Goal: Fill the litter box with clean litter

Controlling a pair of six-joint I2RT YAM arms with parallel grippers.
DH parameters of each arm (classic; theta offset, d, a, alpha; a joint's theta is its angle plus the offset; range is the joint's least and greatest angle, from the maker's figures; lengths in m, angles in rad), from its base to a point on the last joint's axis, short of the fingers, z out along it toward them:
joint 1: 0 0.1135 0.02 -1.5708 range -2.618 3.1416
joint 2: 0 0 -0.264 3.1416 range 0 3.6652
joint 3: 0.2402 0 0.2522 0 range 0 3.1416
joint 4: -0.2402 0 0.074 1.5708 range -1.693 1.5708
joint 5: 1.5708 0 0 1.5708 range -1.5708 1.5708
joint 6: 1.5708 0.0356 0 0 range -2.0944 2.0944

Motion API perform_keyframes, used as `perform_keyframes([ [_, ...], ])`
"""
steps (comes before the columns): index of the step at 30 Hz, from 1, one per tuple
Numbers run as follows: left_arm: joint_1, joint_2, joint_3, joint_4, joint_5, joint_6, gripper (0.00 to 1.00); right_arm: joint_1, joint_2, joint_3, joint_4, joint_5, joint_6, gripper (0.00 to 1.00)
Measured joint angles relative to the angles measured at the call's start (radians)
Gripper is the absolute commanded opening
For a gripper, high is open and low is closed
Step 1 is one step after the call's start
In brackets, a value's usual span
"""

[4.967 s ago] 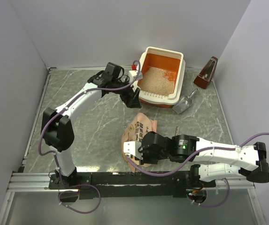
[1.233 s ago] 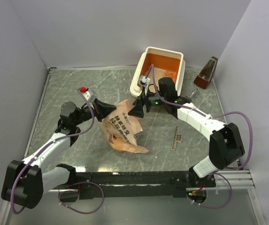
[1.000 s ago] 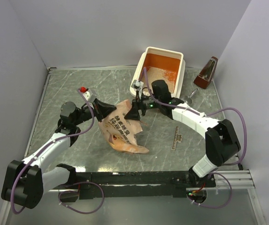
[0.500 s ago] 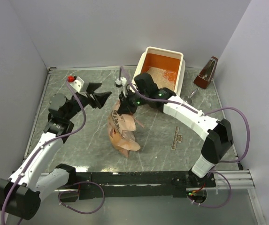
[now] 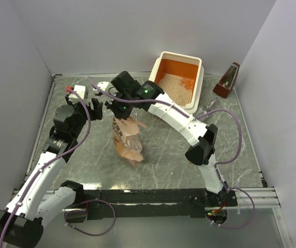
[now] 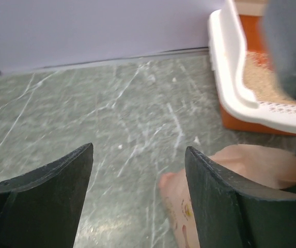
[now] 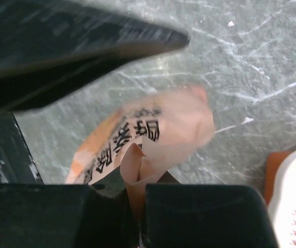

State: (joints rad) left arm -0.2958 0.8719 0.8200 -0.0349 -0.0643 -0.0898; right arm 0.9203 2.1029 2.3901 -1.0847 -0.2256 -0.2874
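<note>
The litter box (image 5: 182, 55) sits at the back of the counter (image 5: 168, 150), a bit to the right. It is white outside and orange inside. The clean litter (image 5: 177, 88) lies in it as a pale, sandy heap, and some orange floor shows at the far end.

The right arm reaches far over to the left. The right end effector (image 5: 119, 107) is pressed together on the top of a pink bag (image 5: 127, 139) with dark writing on it. In the right wrist view, a fold of the bag sits squeezed between the two black fingers (image 7: 189, 212). The bag hangs down from there. I cannot tell if its bottom touches the counter.

The left end effector (image 5: 95, 107) is just beside the bag, on its left. Its two fingers (image 6: 60, 175) are spread wide and hold nothing.

A brown metronome (image 5: 227, 81) stands near the litter box, to its right.
</note>
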Motion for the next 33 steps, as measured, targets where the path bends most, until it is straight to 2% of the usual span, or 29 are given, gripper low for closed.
perform_keyframes([
  [7, 0.000, -0.032, -0.051, -0.017, -0.066, -0.004, 0.78, 0.023, -0.032, -0.043, 0.010, 0.041, -0.126, 0.00],
  [15, 0.000, -0.039, -0.053, -0.019, -0.079, -0.005, 0.78, 0.045, -0.032, 0.026, -0.010, 0.122, -0.239, 0.00],
  [26, 0.000, -0.039, -0.053, -0.039, -0.084, -0.008, 0.78, 0.049, -0.042, 0.028, -0.001, 0.187, -0.294, 0.00],
  [33, 0.000, -0.039, -0.053, -0.039, -0.091, -0.008, 0.78, 0.051, -0.115, 0.028, 0.000, 0.193, -0.303, 0.00],
])
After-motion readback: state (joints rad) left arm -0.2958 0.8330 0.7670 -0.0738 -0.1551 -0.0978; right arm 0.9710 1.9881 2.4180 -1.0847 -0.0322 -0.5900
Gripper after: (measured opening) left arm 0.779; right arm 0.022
